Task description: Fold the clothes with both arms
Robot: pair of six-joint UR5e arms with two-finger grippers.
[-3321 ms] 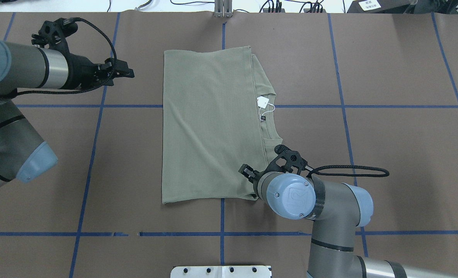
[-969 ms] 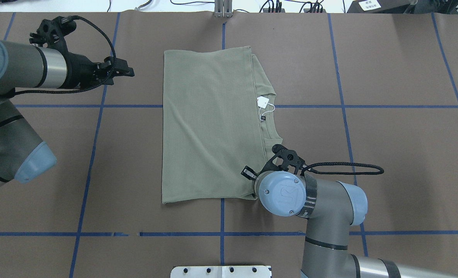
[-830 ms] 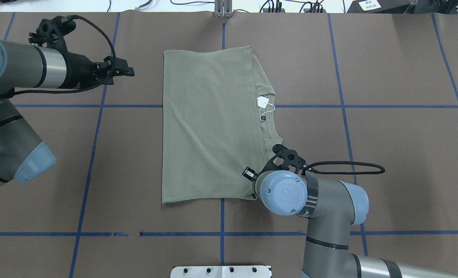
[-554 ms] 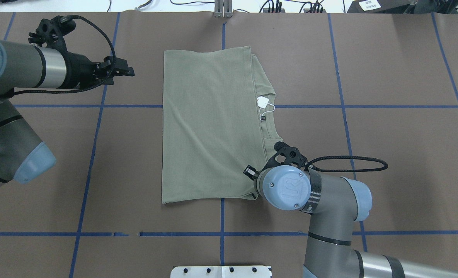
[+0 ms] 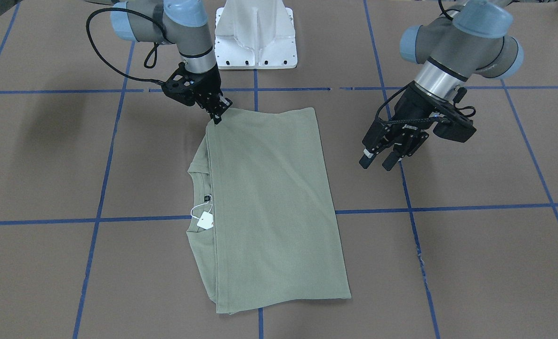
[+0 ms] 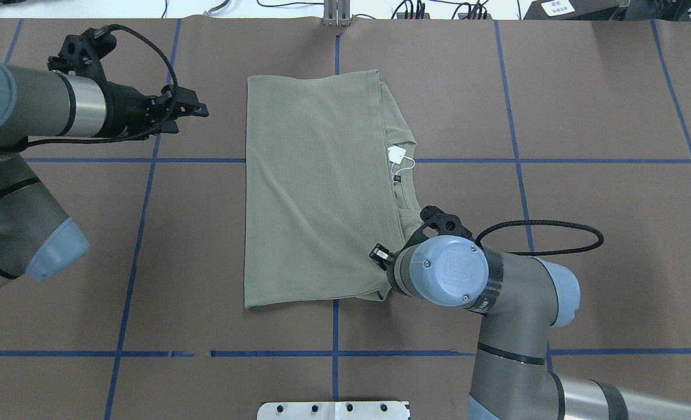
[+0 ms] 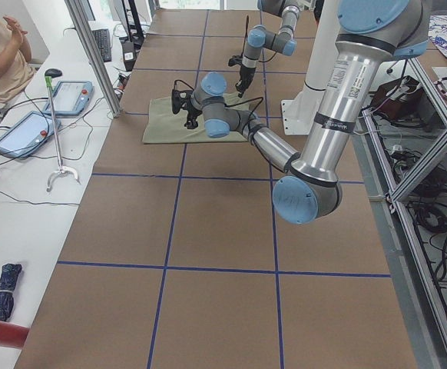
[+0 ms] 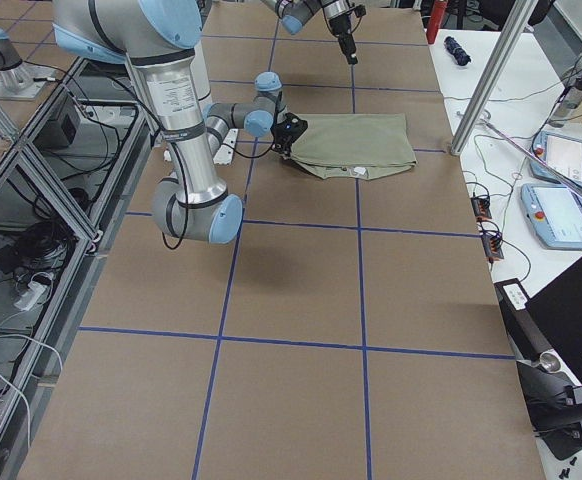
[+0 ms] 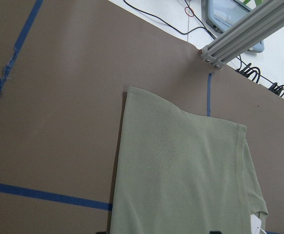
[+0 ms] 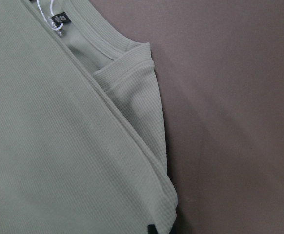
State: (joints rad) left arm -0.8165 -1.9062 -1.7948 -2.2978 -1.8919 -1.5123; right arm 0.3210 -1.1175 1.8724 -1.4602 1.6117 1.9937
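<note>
Pinching shirt point(image 5: 269, 202) corner with right claw point(image 5: 217, 117).
Left claw point(image 5: 376, 165) spread, hovering off the shirt's opposite long edge, farther away.

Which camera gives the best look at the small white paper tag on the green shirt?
The exterior front-facing view: the white paper hang tag lies unobstructed at the neckline of the pale green knit shirt, string visible. Overhead shows it smaller; exterior right, a speck; the right wrist view crops it; exterior left, nothing.
</note>
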